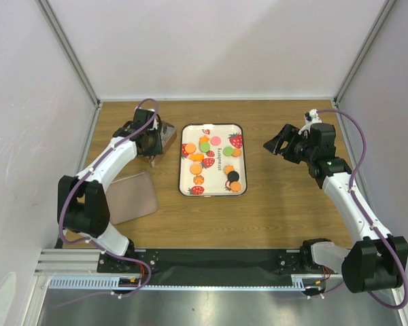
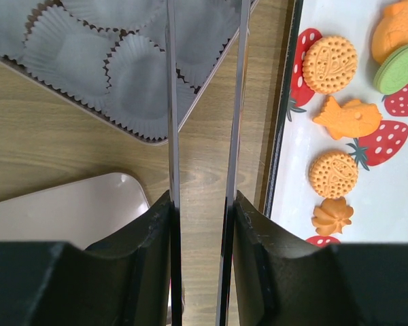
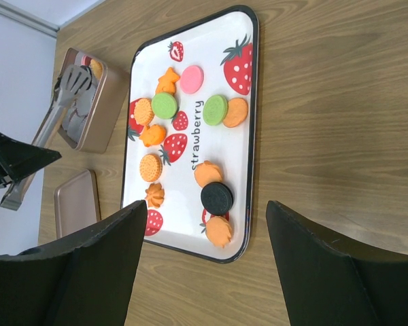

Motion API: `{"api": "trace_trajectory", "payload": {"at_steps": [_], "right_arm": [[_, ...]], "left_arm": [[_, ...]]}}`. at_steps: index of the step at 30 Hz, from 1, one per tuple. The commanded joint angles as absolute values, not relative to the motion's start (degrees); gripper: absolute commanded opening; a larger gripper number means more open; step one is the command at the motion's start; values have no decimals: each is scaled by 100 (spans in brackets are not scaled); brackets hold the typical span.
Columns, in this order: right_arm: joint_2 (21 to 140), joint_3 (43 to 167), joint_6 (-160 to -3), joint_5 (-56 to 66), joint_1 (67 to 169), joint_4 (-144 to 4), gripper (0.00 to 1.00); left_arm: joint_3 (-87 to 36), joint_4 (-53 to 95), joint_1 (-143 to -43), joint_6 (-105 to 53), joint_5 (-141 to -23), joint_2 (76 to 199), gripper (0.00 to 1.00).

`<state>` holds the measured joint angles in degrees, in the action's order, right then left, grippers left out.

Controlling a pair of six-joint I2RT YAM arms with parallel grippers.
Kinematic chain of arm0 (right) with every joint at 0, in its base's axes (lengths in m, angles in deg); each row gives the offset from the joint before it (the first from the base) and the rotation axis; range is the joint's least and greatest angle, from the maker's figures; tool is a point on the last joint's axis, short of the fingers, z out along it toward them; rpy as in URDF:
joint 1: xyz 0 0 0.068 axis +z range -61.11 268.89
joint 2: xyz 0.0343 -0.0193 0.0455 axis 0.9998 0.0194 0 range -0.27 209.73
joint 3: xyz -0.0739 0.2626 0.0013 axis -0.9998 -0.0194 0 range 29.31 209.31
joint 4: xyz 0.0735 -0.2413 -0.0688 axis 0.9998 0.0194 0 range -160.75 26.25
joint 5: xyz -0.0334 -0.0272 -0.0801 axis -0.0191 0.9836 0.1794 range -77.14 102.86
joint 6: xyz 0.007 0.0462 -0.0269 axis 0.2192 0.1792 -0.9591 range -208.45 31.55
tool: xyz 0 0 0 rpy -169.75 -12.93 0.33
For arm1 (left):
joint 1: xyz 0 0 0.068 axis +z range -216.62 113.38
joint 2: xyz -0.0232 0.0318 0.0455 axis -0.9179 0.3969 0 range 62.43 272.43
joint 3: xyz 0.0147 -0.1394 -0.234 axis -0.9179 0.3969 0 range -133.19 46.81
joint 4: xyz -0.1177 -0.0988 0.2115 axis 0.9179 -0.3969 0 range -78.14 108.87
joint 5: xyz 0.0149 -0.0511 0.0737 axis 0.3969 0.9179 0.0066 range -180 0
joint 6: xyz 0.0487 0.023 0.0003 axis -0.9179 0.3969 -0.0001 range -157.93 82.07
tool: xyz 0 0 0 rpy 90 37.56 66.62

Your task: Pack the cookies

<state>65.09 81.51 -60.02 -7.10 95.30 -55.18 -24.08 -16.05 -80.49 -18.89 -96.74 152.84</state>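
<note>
1. The cookies (image 3: 215, 109) lie scattered on a strawberry tray (image 3: 211, 47) at the centre of the tabletop (image 1: 285, 204).
2. Our left hand (image 2: 202, 210) grips tongs (image 3: 73, 80) over the tin (image 3: 112, 95), at the tray's 10 o'clock. Our right hand (image 1: 279, 140) hangs wide and empty at 3 o'clock.
3. We should lift the tongs over the tray rim and pinch one cookie by its flat faces.
4. Open room lies toward 6 o'clock; the lid (image 3: 75, 204) sits at 8 o'clock.

Wooden table (image 1: 279, 200): strawberry-print tray (image 1: 214, 185) centre; open tin (image 1: 168, 138) just left; flat lid (image 1: 130, 197) nearer, left.
</note>
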Motion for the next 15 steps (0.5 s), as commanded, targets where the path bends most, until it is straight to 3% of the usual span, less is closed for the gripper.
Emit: {"api": "trace_trajectory", "payload": {"at_steps": [1, 15], "right_arm": [[6520, 8318, -6059, -691, 9557, -5634, 77], [6520, 8310, -6067, -682, 9557, -5634, 77]], "left_arm": [[-2500, -1295, -8033, -1842, -9501, 15375, 37], [-2605, -1199, -8042, -1904, -9325, 15718, 39]]}}
